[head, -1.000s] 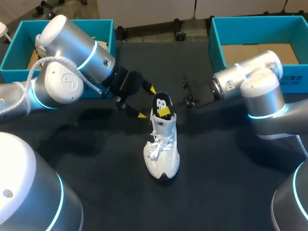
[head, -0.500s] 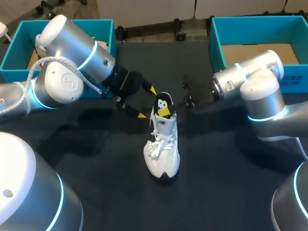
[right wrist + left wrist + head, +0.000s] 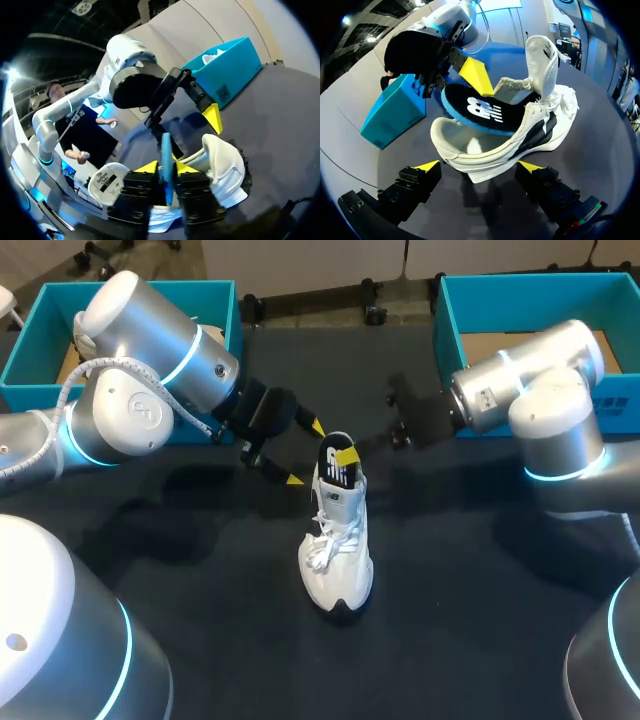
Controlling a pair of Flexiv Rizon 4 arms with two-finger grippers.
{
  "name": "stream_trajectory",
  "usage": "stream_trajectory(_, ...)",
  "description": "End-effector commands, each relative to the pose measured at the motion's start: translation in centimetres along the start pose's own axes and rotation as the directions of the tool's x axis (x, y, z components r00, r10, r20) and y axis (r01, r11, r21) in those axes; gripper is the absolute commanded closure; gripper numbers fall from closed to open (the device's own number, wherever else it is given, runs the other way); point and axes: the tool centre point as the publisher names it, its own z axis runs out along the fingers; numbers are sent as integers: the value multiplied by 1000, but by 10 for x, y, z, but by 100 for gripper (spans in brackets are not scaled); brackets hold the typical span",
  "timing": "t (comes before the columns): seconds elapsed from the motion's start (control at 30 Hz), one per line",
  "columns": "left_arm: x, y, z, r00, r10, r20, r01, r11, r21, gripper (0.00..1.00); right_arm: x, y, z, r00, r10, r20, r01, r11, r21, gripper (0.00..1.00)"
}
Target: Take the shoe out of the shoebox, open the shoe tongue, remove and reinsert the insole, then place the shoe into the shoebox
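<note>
Our right end effector point(image 3: 345, 454) is narrowed onto the black, blue-edged foam insole point(image 3: 334, 465), pinching its heel end from both sides. That end stands above the collar and the front sits inside. Our left end effector point(image 3: 305, 453) is spread wide, gripping nothing, tips just beside the heel. The white lace-up sneaker with black panels point(image 3: 338, 550) stands on the dark counter point(image 3: 480, 620), tongue raised, outside the teal shoebox point(image 3: 447, 335) beside our right arm.

Beyond the job itself I see the bench point(image 3: 470, 640), a dark matte top, and crumpled white paper point(image 3: 212, 58) lying in the far-left teal box point(image 3: 231, 71).
</note>
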Motion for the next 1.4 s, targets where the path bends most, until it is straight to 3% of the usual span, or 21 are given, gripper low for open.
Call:
stream_trajectory(0.03,1,-1,0,1000,0,1,0,1000,-3,0,-7,1,5,1000,6,-1,-6,1000,18,100)
stream_trajectory(0.5,1,-1,0,1000,0,1,0,1000,-3,0,1,-31,17,997,74,-7,-74,997,36,100)
stream_trajectory(0.73,1,-1,0,1000,0,1,0,1000,-3,0,1,-29,18,997,78,-7,-78,996,37,100)
stream_trajectory(0.87,1,-1,0,1000,0,1,0,1000,-3,0,-1,-20,15,998,57,3,-57,998,36,70)
stream_trajectory(0.93,1,-1,0,1000,0,1,0,1000,-3,0,-1,-17,13,999,49,7,-49,998,36,62)
stream_trajectory(1.4,1,-1,0,1000,0,1,0,1000,-3,0,12,3,-6,997,-9,74,7,1000,27,54)
